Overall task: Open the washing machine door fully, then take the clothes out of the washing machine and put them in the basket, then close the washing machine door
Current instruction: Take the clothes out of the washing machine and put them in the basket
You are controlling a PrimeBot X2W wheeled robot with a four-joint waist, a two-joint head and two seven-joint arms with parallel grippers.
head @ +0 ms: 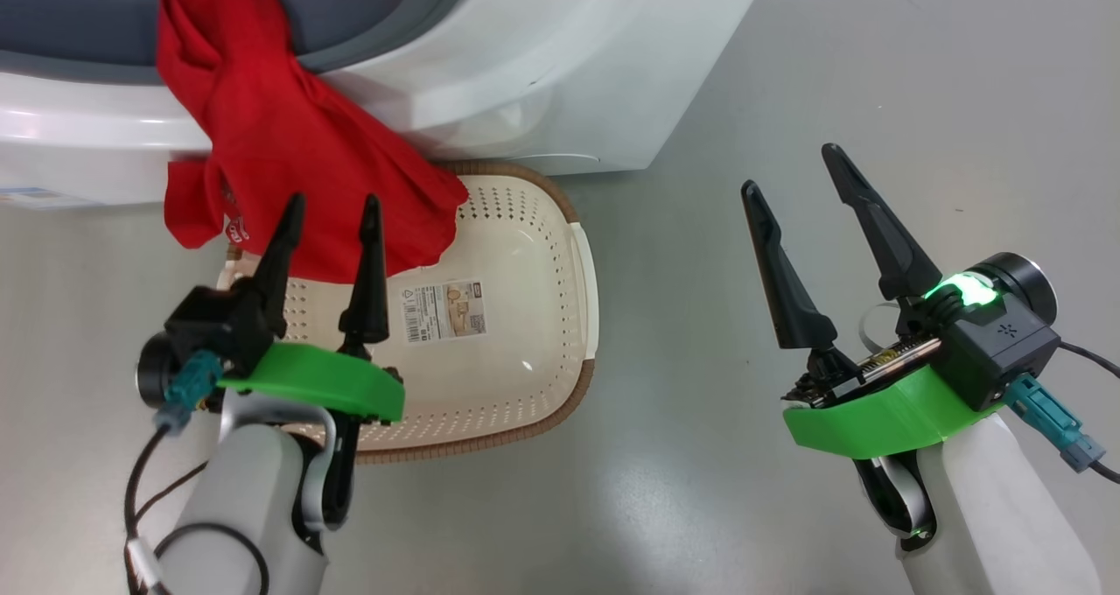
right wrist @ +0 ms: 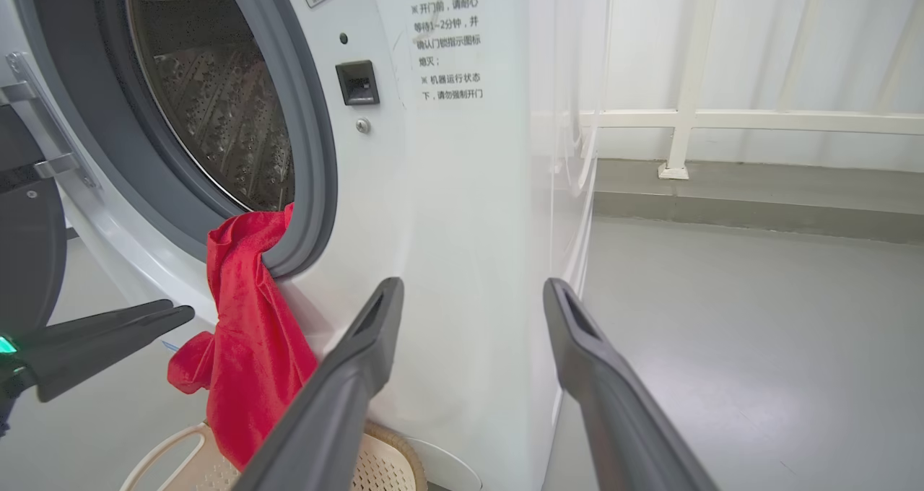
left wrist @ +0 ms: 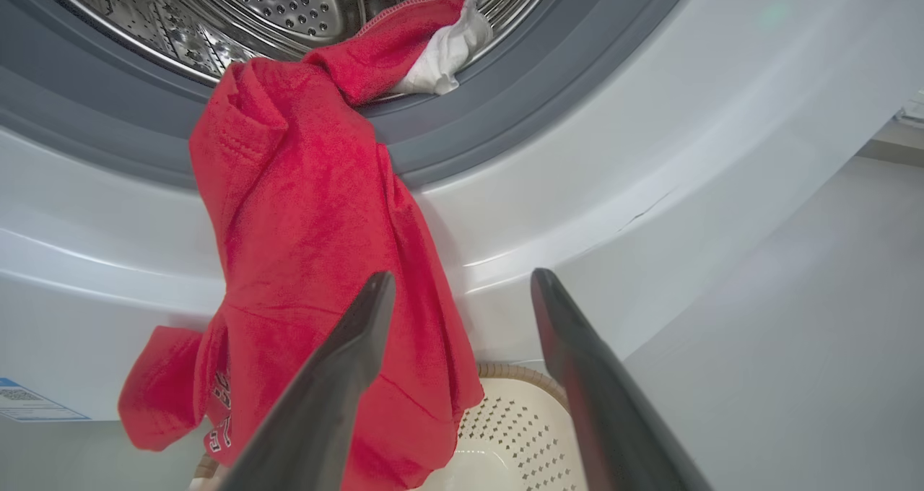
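Observation:
The red clothes (head: 280,149) hang out of the washing machine (head: 542,70), over its grey rubber ring and down its white front. Their lower end drapes over the far left rim of the cream basket (head: 525,315) on the floor. A white patch (left wrist: 440,58) of the clothes still lies at the steel drum's mouth. My left gripper (head: 334,199) is open just in front of the hanging fabric, above the basket, with nothing between its fingers. My right gripper (head: 787,168) is open over bare floor to the right. The washing machine door (right wrist: 25,245) stands open at the left edge of the right wrist view.
Grey floor (head: 875,96) spreads to the right of the machine and basket. A sticker (head: 442,311) lies on the basket's bottom. A blue label (left wrist: 29,404) sits low on the machine's front. A white railing (right wrist: 722,119) and low kerb stand beyond the machine's side.

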